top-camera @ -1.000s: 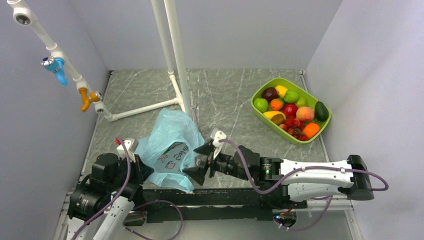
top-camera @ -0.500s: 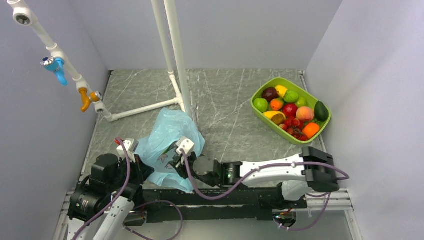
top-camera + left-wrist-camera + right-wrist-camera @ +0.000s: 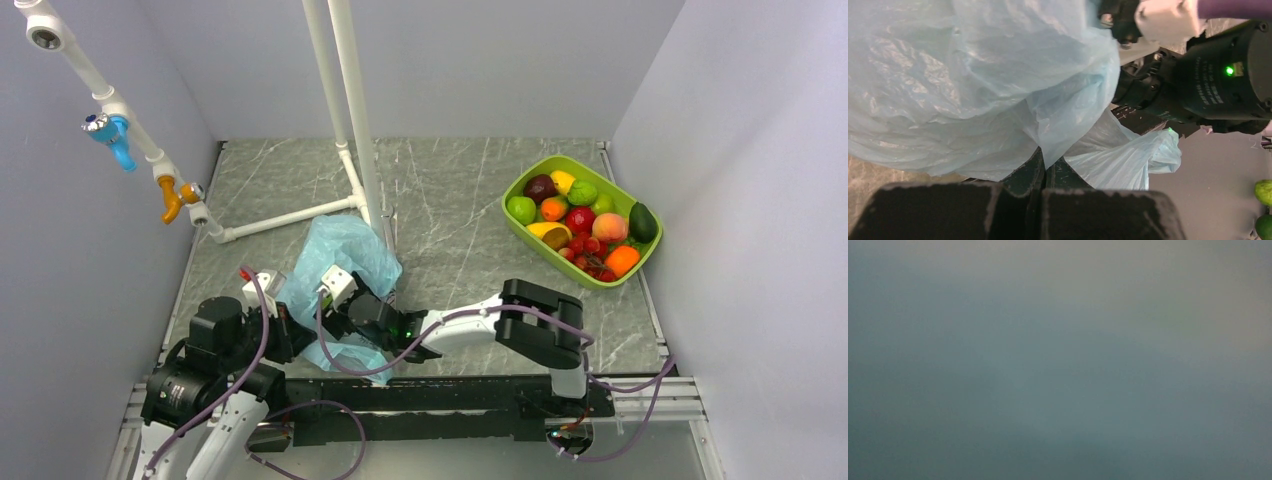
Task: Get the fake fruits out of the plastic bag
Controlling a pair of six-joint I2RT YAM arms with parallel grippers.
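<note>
Thin blue plastic bag (image 3: 345, 250) looks limp and slippery, best pinched at its edge: left gripper (image 3: 1044, 167) clamps its film; right gripper (image 3: 338, 303), buried inside, unreadable.

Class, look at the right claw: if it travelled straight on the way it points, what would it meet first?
The plastic bag: the right claw appears to sit among its blue folds, and the right wrist view shows only blurred pale blue. Depth beyond the film cannot be judged.

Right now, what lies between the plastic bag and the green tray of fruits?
Only bare marbled table, seen in the top view; the plastic bag and the green tray stand well apart.
</note>
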